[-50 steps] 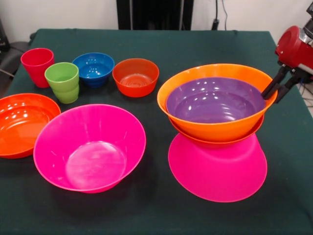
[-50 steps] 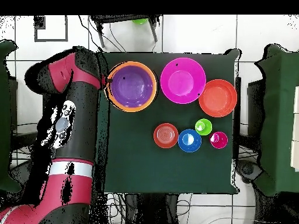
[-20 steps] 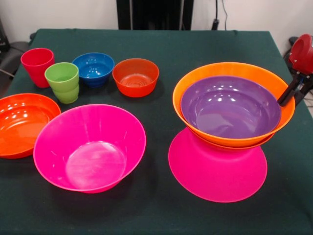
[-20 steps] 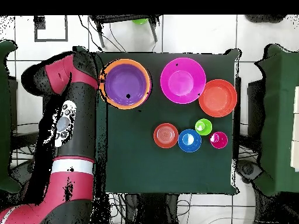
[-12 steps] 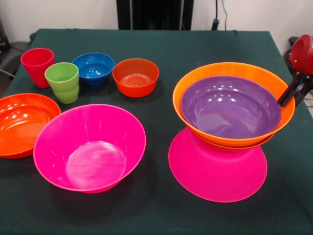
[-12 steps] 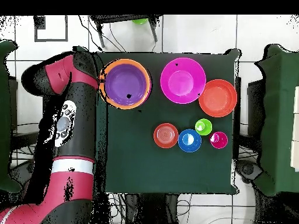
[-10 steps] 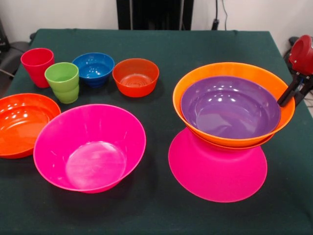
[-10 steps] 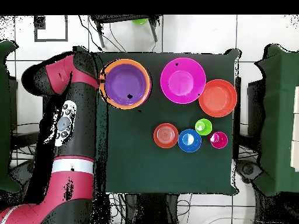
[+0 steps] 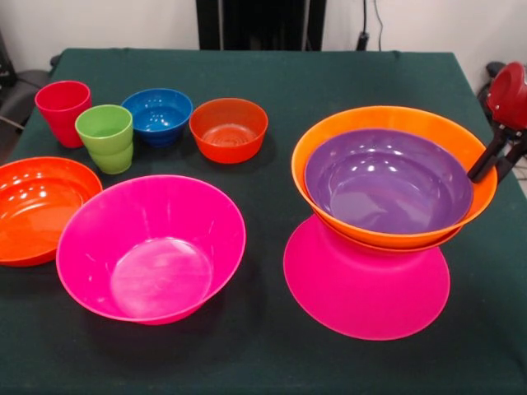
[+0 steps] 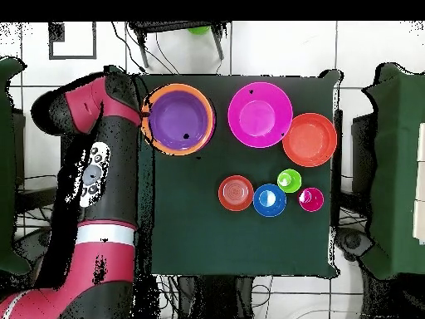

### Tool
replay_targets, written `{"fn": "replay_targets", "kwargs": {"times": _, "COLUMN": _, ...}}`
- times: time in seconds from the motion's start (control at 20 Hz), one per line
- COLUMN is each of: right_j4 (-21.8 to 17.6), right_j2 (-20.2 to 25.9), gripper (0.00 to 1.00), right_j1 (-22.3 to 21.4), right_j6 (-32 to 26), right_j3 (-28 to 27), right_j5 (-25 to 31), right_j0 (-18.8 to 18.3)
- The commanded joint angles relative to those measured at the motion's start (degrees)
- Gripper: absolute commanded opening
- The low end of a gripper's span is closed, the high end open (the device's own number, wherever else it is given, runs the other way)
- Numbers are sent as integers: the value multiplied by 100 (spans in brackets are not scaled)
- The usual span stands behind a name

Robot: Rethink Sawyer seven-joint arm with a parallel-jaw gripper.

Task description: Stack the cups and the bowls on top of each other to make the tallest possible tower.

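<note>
The tower stands at the right in the front view. Its base is an upturned hot pink bowl [image 9: 366, 288]. A red-orange rim just shows under the large orange bowl [image 9: 329, 185] above it. The purple bowl [image 9: 387, 185] is nested in the orange one. The upper bowls sit off-centre, shifted right on the base. My gripper [image 9: 492, 169] is at the orange bowl's right rim, partly cut off by the picture's edge. The red cup [image 9: 62, 109] and green cup [image 9: 105, 137] stand upright at the far left. In the overhead view the arm [image 10: 100, 166] lies beside the tower [image 10: 178, 120].
Loose on the green cloth are an open hot pink bowl [image 9: 152, 247], a shallow red-orange bowl [image 9: 37, 206], a small blue bowl [image 9: 158, 115] and a small red-orange bowl [image 9: 229, 129]. The tower stands close to the table's right edge [image 9: 494, 271].
Since 2.5 s ago the orange and purple bowls slid right on the pink base, along with the gripper. Over the last second almost nothing moved.
</note>
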Motion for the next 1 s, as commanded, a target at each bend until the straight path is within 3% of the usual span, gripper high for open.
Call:
{"fn": "replay_targets", "kwargs": {"times": 0.05, "right_j4": -75, "right_j2": 770, "gripper": 0, "right_j1": 309, "right_j6": -228, "right_j3": -49, "right_j5": -463, "right_j0": -198}}
{"fn": "replay_targets", "kwargs": {"times": 1.0, "right_j4": -70, "right_j2": 824, "gripper": 0, "right_j1": 435, "right_j6": -265, "right_j3": -249, "right_j5": -472, "right_j0": -260}}
